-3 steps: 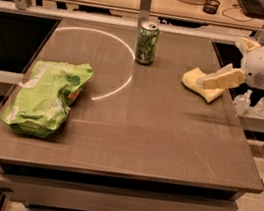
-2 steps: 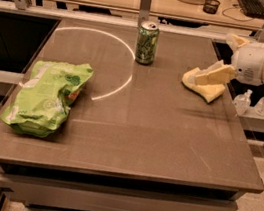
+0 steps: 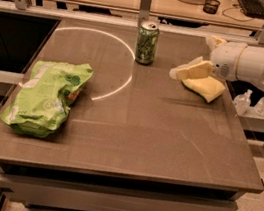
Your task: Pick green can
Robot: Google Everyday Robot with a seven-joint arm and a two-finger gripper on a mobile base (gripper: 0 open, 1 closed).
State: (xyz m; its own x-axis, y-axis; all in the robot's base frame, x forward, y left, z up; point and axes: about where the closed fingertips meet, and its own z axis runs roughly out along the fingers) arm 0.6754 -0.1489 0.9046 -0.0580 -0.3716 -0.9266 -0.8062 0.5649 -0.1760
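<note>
Gripper (image 3: pixel 180 78) hangs low over the far right part of the table (image 3: pixel 165 149), on the end of the white arm (image 3: pixel 246 61) that reaches in from the right. I read its two cream fingers (image 3: pixel 194 71) as parted, a wide gap rather than a moderate one, with nothing between them and nothing touching them that I can make out.

Beyond the fingertips, to their left and a little farther back, the green can (image 3: pixel 146 42) stands upright near the table's far edge. It stands apart from the gripper, with bare tabletop between the two.

I'd expect the can to be a thin-walled aluminium cylinder: stiff enough if full, easy to dent if empty, and I cannot tell which. Its printed side is smooth and likely slippery, and a tall narrow can tips easily when nudged. I would take it across the middle of the body, below the silver rim, one finger on each side, squeezing gently.

Well off to the gripper's far left lies a light-green snack bag (image 3: pixel 47 95), out of the way.
</note>
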